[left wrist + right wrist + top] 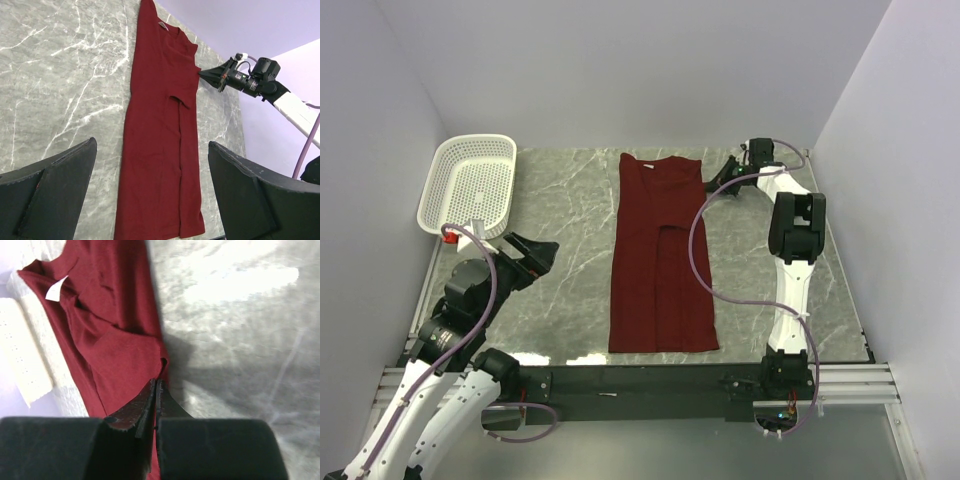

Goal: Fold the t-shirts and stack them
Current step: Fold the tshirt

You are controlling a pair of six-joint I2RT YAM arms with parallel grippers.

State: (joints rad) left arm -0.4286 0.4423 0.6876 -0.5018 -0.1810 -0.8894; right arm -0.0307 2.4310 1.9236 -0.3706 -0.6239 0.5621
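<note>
Evidently the right pincer (156,386) is pinched tight on the right edge of the maroon t-shirt (660,270), near its collar end. The t-shirt lies flat, lengthwise along the middle of the counter (565,200). To its left, the left pincer (152,145) hangs spread wide, holding nothing.

Finding: no legible text, brand, number or sign in any view. The only candidate is the small white neck label (55,288) inside the collar of the maroon t-shirt (115,340), which lies toward the far edge of the tabletop (235,340). The label's face appears plain white in all three views. Any print on it is too small or too blurred to read.
</note>
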